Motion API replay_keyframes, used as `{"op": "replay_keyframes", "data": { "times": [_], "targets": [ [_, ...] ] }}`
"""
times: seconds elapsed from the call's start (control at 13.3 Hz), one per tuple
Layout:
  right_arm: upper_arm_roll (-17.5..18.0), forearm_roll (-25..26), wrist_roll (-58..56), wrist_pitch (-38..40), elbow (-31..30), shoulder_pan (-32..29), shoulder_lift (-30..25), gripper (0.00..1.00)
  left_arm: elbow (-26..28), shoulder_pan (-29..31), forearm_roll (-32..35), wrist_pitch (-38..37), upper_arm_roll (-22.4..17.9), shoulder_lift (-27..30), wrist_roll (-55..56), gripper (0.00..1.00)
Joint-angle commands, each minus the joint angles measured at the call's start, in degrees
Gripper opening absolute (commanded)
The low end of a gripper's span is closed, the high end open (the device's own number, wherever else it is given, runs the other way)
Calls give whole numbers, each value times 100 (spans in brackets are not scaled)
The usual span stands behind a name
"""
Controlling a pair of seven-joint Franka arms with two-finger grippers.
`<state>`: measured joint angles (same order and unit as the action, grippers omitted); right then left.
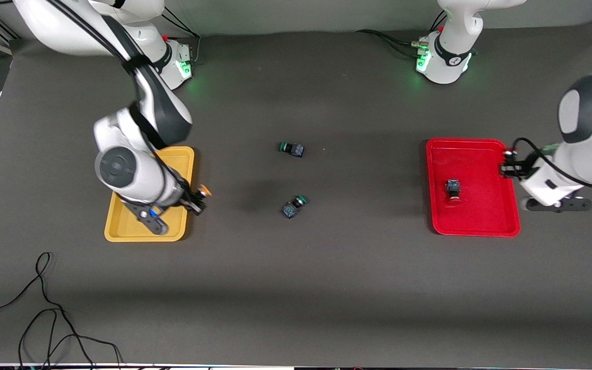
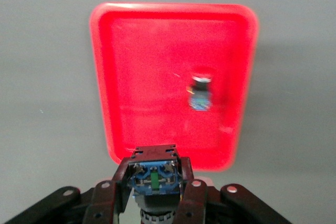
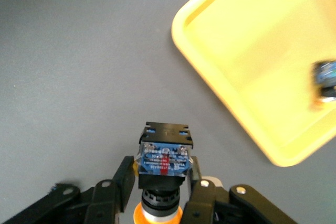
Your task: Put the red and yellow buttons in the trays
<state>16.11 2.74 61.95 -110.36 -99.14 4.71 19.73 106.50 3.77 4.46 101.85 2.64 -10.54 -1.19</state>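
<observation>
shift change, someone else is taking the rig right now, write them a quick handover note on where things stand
Right gripper: shut on a yellow button, beside the yellow tray, at its edge.
Left gripper: shut on a red button, at the red tray's edge.
Done: one button lies in the red tray; another in the yellow tray.
Left: release both held buttons into their trays.
Two green buttons lie mid-table; leave them.

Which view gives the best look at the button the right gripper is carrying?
The right wrist view: the yellow-capped button sits clamped in the right gripper, blue body and orange-yellow cap plain, beside the yellow tray. The front view shows only its tiny cap at the tray's edge. The left wrist view misses it.
</observation>
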Motion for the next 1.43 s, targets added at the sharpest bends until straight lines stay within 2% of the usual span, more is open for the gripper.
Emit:
{"op": "replay_keyframes", "data": {
  "times": [0.0, 0.07, 0.22, 0.3, 0.38, 0.45, 0.53, 0.67, 0.82, 1.12, 1.27, 1.35],
  "targets": [
    [-606, -516, -1250, 260, -333, -58, -565, 30, 1518, 237, 326, 1927, 97, 27, -276, 0],
    [-887, -676, -1743, 173, -578, -49, -741, 30, 1958, 342, 458, 2840, 88, -218, -285, 0],
    [-1144, -696, -2204, -299, -1148, -49, -909, 30, 2357, 623, 730, 4136, 88, -780, -285, 0],
    [-1223, -696, -2327, -781, -1604, -49, -962, 30, 2358, 720, 740, 4342, 88, -939, -285, 0],
    [-1233, -722, -2389, -1351, -2113, -49, -1006, 30, 2340, 721, 740, 4370, 97, -976, -294, 8],
    [-1233, -722, -2407, -2018, -2614, -49, -1006, 30, 2305, 730, 740, 4300, 97, -959, -303, 44],
    [-1242, -722, -2512, -2573, -2950, -49, -919, 30, 2244, 713, 740, 4152, 105, -932, -303, 99],
    [-1329, -722, -2706, -3104, -3147, -58, -516, 30, 1781, 695, 732, 3355, 132, -827, -329, 100],
    [-1356, -722, -2715, -3315, -3155, -58, -252, 32, 1008, 669, 601, 1908, 167, -599, -434, 100],
    [-1365, -722, -2750, -3343, -3138, -58, -110, 34, -329, 669, 100, -187, 255, -11, -628, 100],
    [-1374, -722, -2741, -3343, -3129, -67, -110, 100, -857, 642, -94, -961, 281, 271, -628, 100],
    [-1400, -722, -2750, -3334, -3129, -67, -136, 100, -1007, 616, -129, -1174, 351, 411, -628, 100]
  ]
}}
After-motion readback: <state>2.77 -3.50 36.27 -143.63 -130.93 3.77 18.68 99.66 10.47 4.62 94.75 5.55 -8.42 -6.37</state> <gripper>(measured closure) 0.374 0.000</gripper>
